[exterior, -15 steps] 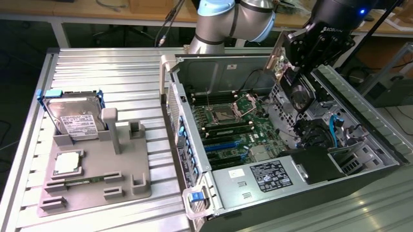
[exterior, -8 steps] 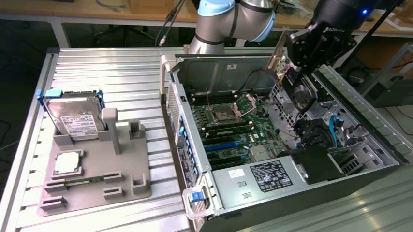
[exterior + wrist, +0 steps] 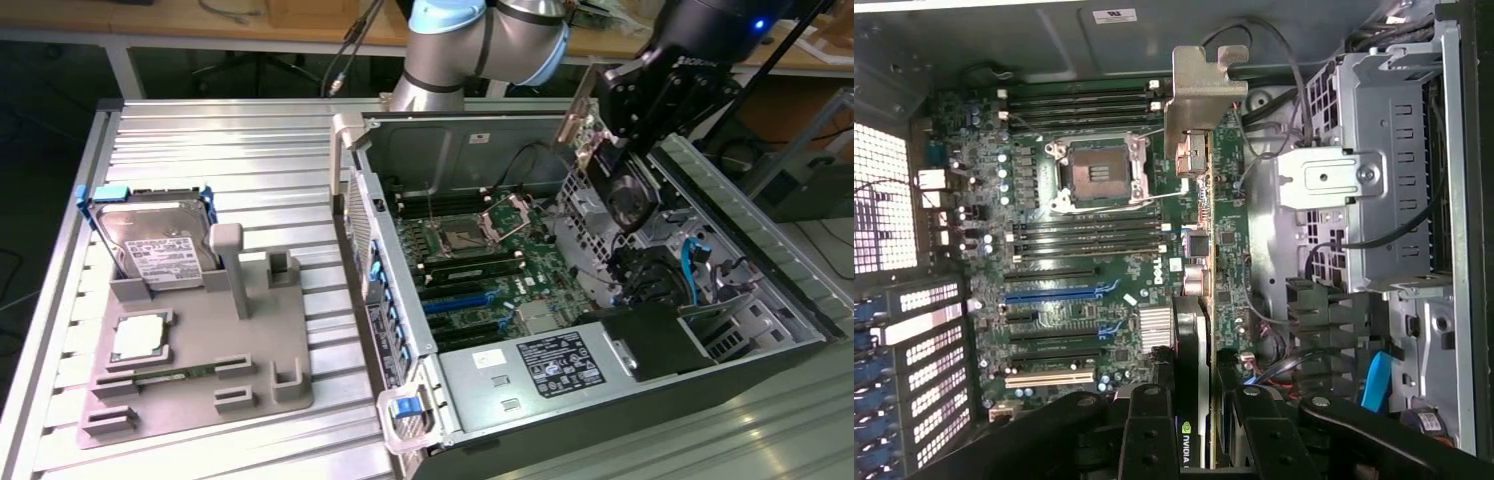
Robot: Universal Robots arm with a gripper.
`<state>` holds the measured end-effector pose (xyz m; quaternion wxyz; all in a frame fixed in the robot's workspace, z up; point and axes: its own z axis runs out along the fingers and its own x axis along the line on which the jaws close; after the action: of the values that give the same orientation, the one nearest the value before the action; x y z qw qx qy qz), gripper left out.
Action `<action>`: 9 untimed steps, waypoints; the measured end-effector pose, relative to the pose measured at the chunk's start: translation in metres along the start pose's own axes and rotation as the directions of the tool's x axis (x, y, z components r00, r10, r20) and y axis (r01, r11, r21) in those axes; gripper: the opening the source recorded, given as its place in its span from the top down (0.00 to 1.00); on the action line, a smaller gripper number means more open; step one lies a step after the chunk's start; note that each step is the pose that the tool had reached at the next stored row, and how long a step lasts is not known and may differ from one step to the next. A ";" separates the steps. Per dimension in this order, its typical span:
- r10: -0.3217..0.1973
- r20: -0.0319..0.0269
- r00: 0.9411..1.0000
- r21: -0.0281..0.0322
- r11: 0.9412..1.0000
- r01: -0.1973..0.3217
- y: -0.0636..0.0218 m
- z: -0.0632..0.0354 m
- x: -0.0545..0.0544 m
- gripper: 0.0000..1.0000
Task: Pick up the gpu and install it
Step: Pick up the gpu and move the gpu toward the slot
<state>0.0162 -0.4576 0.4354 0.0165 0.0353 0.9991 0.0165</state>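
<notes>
A robot arm's gripper (image 3: 1199, 415) reaches down over an open computer case (image 3: 467, 150) lying on its side. Its two black fingers (image 3: 1149, 425) are pressed together on the gpu (image 3: 617, 185), pinching the thin card between them on its flat faces.

The gpu hangs on edge above the case opening, clear of the case floor. Its silver bracket (image 3: 1206, 90) points toward the back wall of the case. In the wrist view the card appears edge-on, over the part of the motherboard (image 3: 467, 260) nearest the metal drive cage (image 3: 1354, 200).

The long expansion slots (image 3: 1049, 293) inside the case stand empty, and the card is not touching any of them.

Outside the case, on the table beside it, a grey holder (image 3: 254, 380) carries a hard drive (image 3: 160, 250) and a CPU chip (image 3: 140, 335).

The pick-up looks done, since the card is lifted and gripped. Installing it appears to remain: it is not yet seated in a slot.
</notes>
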 end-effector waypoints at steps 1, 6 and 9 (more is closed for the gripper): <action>0.000 0.000 1.000 0.000 1.000 0.000 0.0000 0.0000 -0.001 0.73; 0.000 0.000 1.000 0.000 1.000 0.000 0.0003 0.0001 -0.004 0.73; 0.000 0.000 1.000 0.000 1.000 0.000 0.0004 0.0002 -0.006 0.73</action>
<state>0.0218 -0.4576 0.4355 0.0165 0.0354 0.9991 0.0164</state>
